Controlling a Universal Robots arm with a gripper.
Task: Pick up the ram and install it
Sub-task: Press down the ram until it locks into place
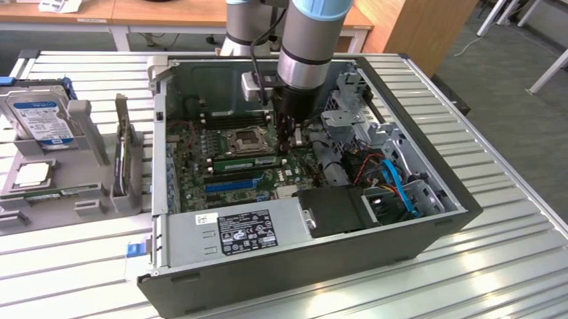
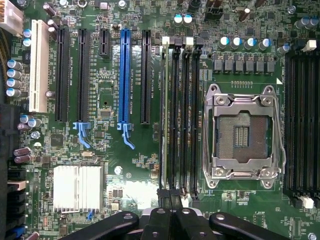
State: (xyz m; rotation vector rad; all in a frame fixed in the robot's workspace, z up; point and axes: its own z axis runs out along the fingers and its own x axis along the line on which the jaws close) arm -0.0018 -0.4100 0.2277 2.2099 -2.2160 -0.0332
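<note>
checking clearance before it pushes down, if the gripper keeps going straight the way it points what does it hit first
Probably the ram, seen edge-on in the slot beside the socket. The gripper is shut and points straight down at that end of the motherboard; depth is unclear.

bright even light, glare on the heatsink [image 2: 77,187], mild softness throughout.

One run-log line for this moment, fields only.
gripper: shut | position: low over motherboard, at the memory slots beside the processor socket | ram: edge-on in slot
</note>
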